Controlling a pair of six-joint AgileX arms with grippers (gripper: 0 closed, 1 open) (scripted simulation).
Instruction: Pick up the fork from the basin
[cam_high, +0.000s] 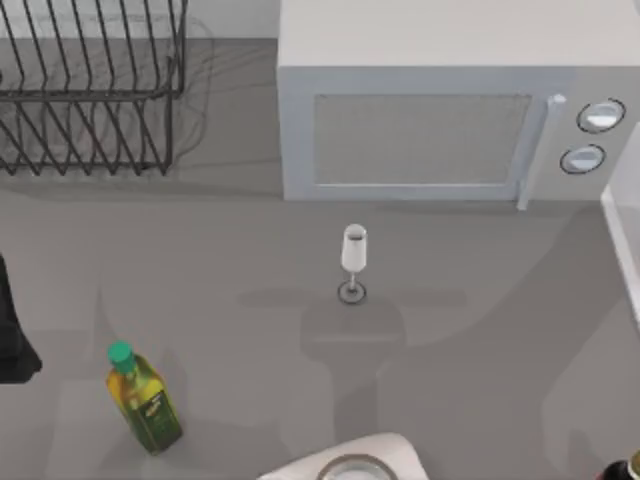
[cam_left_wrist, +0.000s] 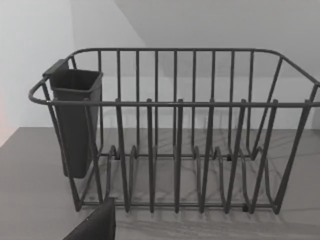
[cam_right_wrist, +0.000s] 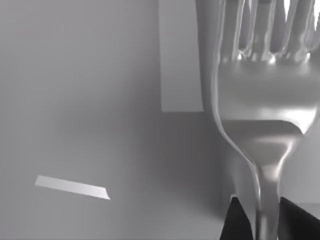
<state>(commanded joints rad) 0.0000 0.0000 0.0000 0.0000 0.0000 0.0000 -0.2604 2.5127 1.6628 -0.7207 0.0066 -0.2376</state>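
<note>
Silver metal fork (cam_right_wrist: 265, 125) fills the right wrist view, its neck clamped between the right gripper's (cam_right_wrist: 265, 220) dark fingers (cam_right_wrist: 237, 222), tines clear of grey surfaces — the pick looks done. Left arm sits parked at the tabletop's left edge, facing the dark wire dish rack (cam_left_wrist: 175, 130); its fingers, cannot tell.

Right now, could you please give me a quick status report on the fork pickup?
Right gripper shut on the fork, tines away from the wrist. Left arm parked at the table's left edge, facing the dish rack. Nothing in the way.
</note>
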